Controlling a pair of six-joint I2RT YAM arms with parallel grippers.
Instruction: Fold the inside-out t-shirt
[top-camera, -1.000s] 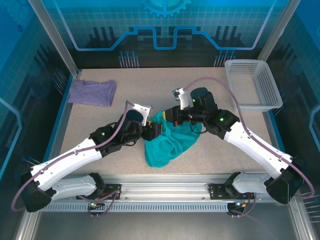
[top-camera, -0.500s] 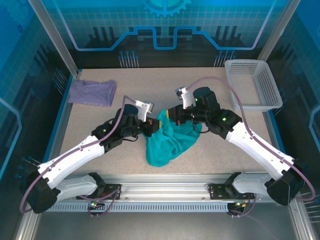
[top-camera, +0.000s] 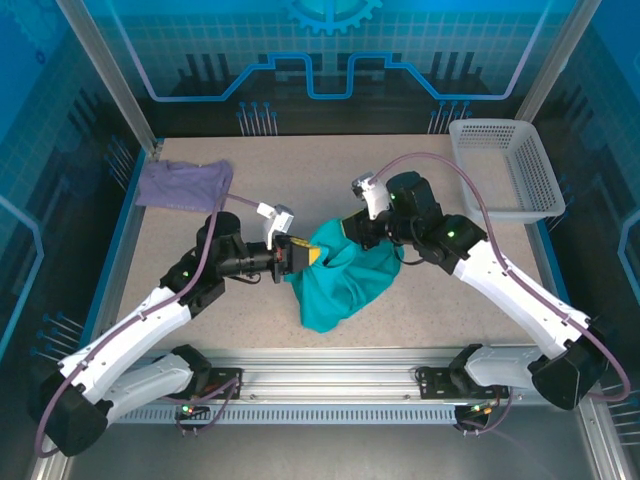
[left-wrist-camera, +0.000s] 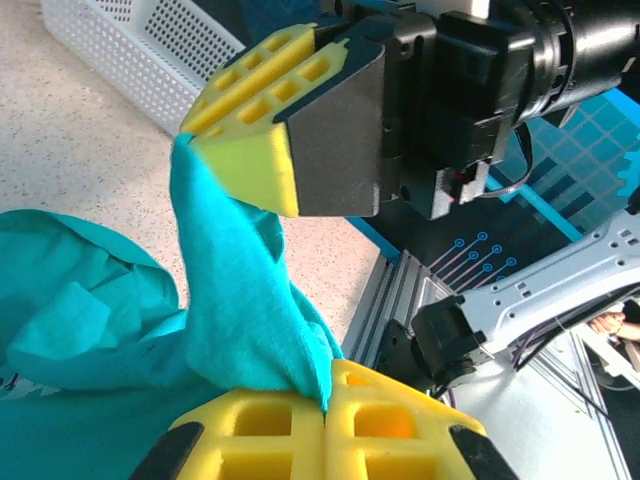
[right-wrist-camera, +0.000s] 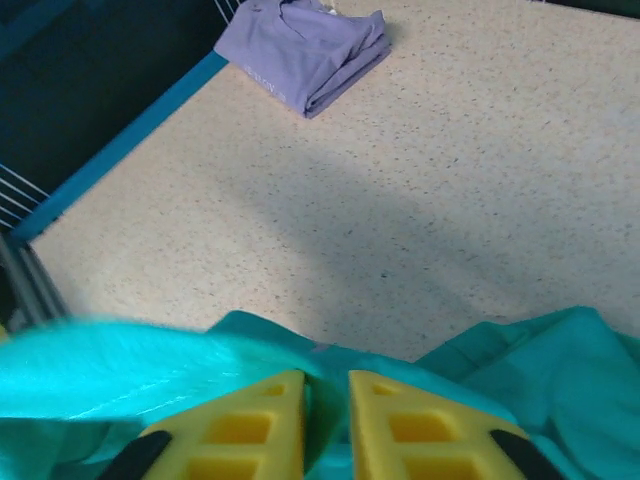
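Both pincers: I see each one nipped onto the same bunched cloth, tips close together over the middle of the table (top-camera: 450, 290).
Left gripper (left-wrist-camera: 327, 400): pads pressed fully together on a ridge of the inside-out t-shirt (top-camera: 345, 283), and the fold runs up from my fingertips.
Right gripper (right-wrist-camera: 327, 382): jaws a narrow slit apart with teal cloth pinched in the slit. From the left wrist view, its tip holds the upper end of that same ridge.
T-shirt position: crumpled heap at the table's centre, the lower part lying on the surface, the upper-left part raised between the two tips.
Edges: blue strip (top-camera: 118, 240) on the left, metal rail (top-camera: 330, 385) along the near side.
Open room: bare speckled surface to the left, far side and right of the heap.
Lavender shirt (top-camera: 185, 185): folded in the far left corner, well apart from the heap.
Basket (top-camera: 490, 124): white mesh, far right corner, well apart from both shirts. I see its mesh floor and walls inside.
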